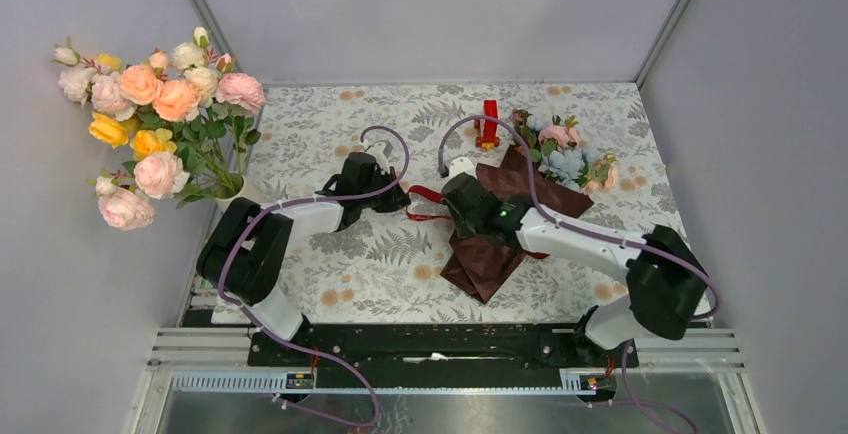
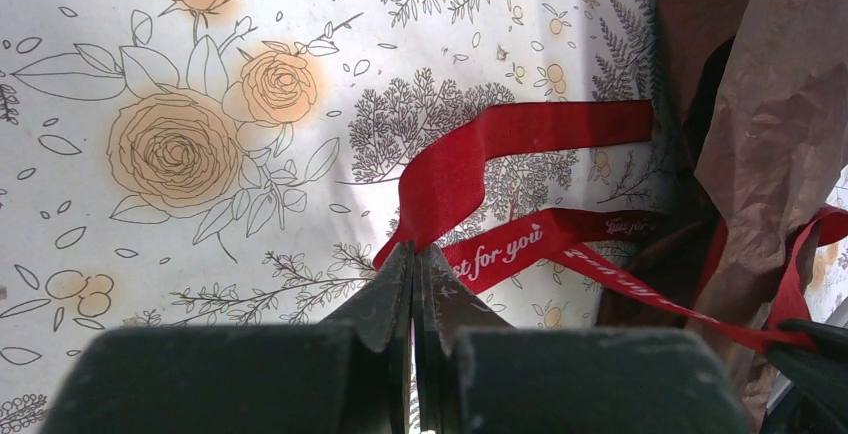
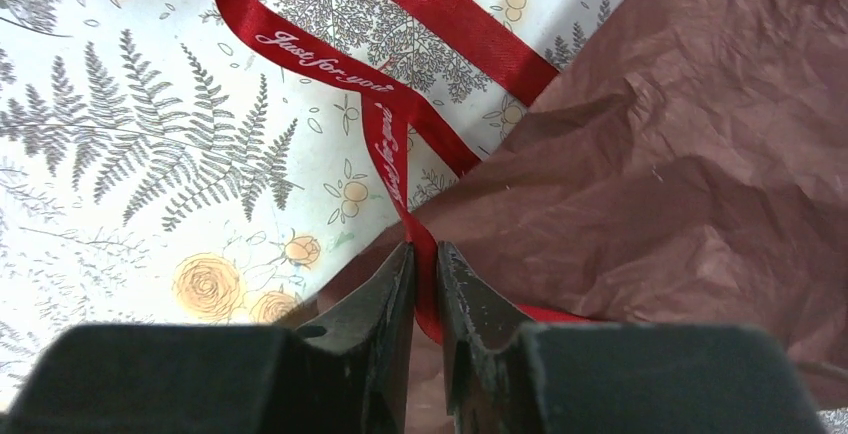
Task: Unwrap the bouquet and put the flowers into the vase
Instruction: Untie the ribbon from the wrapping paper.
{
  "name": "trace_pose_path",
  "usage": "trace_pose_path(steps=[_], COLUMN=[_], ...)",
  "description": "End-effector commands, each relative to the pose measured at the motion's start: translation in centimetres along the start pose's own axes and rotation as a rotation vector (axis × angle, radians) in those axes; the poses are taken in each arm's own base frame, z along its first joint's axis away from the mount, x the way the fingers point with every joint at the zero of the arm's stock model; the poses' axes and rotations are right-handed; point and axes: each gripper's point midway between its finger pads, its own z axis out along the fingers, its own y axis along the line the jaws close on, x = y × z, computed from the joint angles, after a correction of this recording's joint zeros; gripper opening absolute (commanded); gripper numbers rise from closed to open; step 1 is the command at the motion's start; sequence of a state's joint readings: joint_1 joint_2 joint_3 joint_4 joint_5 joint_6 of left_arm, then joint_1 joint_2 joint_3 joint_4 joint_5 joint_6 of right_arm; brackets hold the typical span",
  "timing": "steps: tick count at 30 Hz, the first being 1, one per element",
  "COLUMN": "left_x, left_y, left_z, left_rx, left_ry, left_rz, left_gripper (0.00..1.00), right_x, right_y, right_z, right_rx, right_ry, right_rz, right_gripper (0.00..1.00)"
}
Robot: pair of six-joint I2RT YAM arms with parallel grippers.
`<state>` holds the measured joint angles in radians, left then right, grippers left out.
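Tightly clamps the ribbon [image 2: 530, 129] with the left end effector [image 2: 413, 250]. Pinches it too with the right end effector [image 3: 425, 251].

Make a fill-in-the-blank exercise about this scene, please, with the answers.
The left gripper is shut on a ribbon of ____ colour.
The ribbon's print reads "Just for ____".
A ribbon strand runs ____ the fingers of the right gripper.
The big rose bunch stands at the ____ edge of the table.
Missing words: red; you; between; left.
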<state>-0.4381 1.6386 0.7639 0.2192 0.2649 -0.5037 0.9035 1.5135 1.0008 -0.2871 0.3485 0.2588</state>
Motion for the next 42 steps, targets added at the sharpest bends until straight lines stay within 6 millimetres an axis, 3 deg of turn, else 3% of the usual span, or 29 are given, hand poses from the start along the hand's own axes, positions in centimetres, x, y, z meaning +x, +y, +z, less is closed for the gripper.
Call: trace_pose_path(steps=[1,4,9,16,21,27,33,42], left_x=[-1.6,-1.7,-2.7,-3.9,-4.4,-5.3,-6.7,-8.9], left_y=[-0.7,-0.8,-1.1,-0.9,-0.5,1.5,1.8,2.0], left_z=[0.0,-0.1,-0.4,-0.1,0.1,-0.3,-0.6,-0.9], left_rx=[0.035,0.038,0.042,0.035,0.019,-0.017,-0.01,-0.026], left_ry=[-0.049,-0.055,-0.094,-0.136,-0.147,-0.192,-0.222,-0.274], left_rz=[0.011,0.009,-0.009,-0.083,-0.104,-0.153,-0.172,-0.173], left_gripper=[0.0,0.0,0.0,0.0,0.0,0.0,0.0,0.0], right_x=[-0.7,-0.6,0.2,2.7,5.4,8.2,10.0,12.4], right_y=[-0.8,-1.9,-4.4,-11.3,-15.4,-18.5,-21.2,-26.5], right_z=[-2.1,-3.3,-4.8,-6.2,-8.1,-8.9,-9.2,-13.7], right_rx=[0.021,0.048,0.101,0.195,0.325,0.407,0.48,0.784], right_ry=[-0.062,-0.095,-0.138,-0.184,-0.247,-0.276,-0.227,-0.205], right_rz=[0.103,0.159,0.264,0.519,0.615,0.736,0.83,0.945], right_gripper=[0.18,0.07,0.05,0.0,0.0,0.0,0.0,0.0])
